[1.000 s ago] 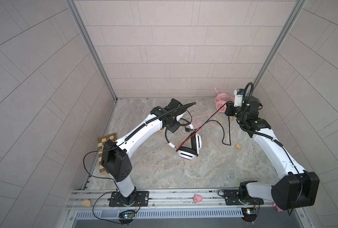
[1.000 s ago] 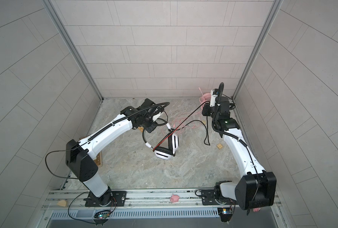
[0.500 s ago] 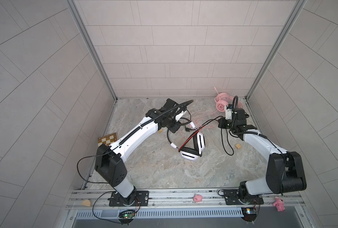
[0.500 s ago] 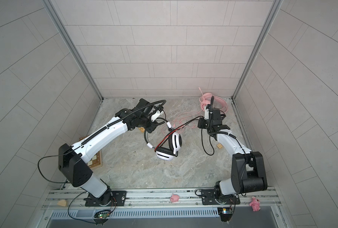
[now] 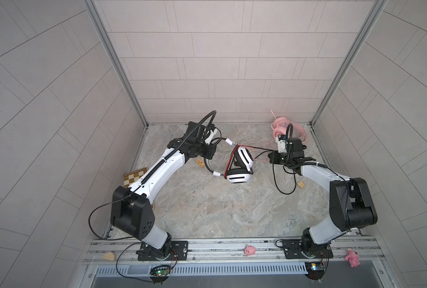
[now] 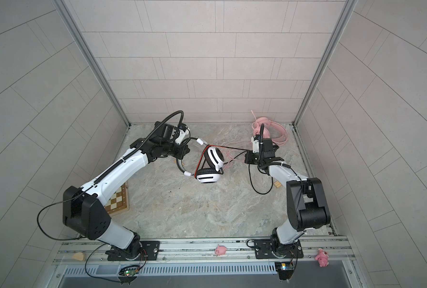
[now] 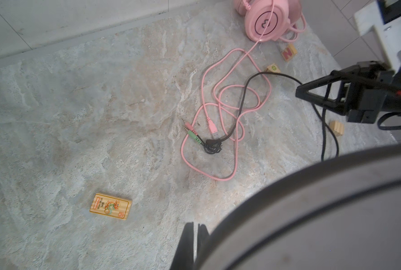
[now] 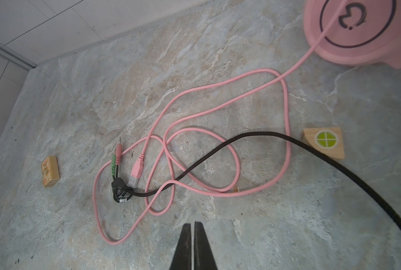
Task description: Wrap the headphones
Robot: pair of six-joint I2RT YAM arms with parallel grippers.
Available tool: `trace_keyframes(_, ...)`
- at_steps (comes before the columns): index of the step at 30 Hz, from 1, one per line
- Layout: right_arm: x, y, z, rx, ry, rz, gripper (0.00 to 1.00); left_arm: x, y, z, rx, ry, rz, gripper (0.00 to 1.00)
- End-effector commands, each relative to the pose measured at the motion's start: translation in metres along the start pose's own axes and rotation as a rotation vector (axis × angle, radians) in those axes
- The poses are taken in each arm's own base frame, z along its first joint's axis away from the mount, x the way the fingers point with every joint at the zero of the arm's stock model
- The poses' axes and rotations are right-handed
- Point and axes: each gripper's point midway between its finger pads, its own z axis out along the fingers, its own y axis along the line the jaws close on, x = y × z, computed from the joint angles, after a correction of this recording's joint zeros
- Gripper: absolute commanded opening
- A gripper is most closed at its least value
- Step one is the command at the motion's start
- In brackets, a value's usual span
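The white headphones (image 5: 242,157) (image 6: 213,157) with black stripes sit mid-table, one cup upright. Their band runs up under my left gripper (image 5: 208,159) (image 7: 196,225). That gripper is shut with a thin slit between its fingers, and the grey band (image 7: 311,210) curves across it close to the camera. Their black cable (image 8: 335,163) runs right, past my right gripper (image 5: 269,157) (image 8: 192,223), which is shut and holds it between its fingers. The cable ends in plugs (image 8: 116,161) on the pink cable (image 8: 286,105). The pink headphones (image 5: 281,127) (image 8: 358,28) lie in the far right corner.
Small wooden blocks lie about: one with a green circle (image 8: 325,141), a letter block (image 7: 288,52), a printed block (image 7: 110,207) and one near the right arm (image 5: 300,184). A chessboard (image 5: 134,175) leans at the left wall. Pink pig toys (image 5: 249,250) sit on the front rail.
My right gripper has come down from high at the back and moved left toward the white headphones; the cable that was taut now sags. The left arm shifted the headphones slightly toward the back.
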Motion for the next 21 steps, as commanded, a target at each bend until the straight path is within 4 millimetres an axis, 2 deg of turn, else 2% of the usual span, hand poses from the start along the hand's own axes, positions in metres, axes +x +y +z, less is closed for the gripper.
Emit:
trace_keyframes(1,-0.004,-0.003,0.008,0.017,0.0,0.003,0.0,-0.037,-0.017,-0.024,0.065,-0.14,-0.069,0.0)
trace_keyframes(3,-0.002,-0.002,0.013,0.014,0.016,0.003,0.0,-0.039,-0.007,-0.026,0.034,-0.131,-0.149,0.0)
trace_keyframes(11,0.012,0.007,0.031,0.002,0.057,-0.016,0.0,-0.046,-0.011,-0.037,0.086,-0.187,-0.162,0.0)
trace_keyframes(13,0.019,0.01,0.036,0.002,0.076,-0.023,0.0,-0.049,-0.006,-0.041,0.071,-0.224,-0.185,0.0)
trace_keyframes(16,0.025,0.025,0.046,-0.016,0.092,-0.043,0.0,-0.054,-0.003,-0.049,0.068,-0.28,-0.202,0.0)
trace_keyframes(21,0.036,0.076,0.068,-0.077,0.133,-0.131,0.0,-0.056,0.012,-0.057,-0.014,-0.331,-0.228,0.0)
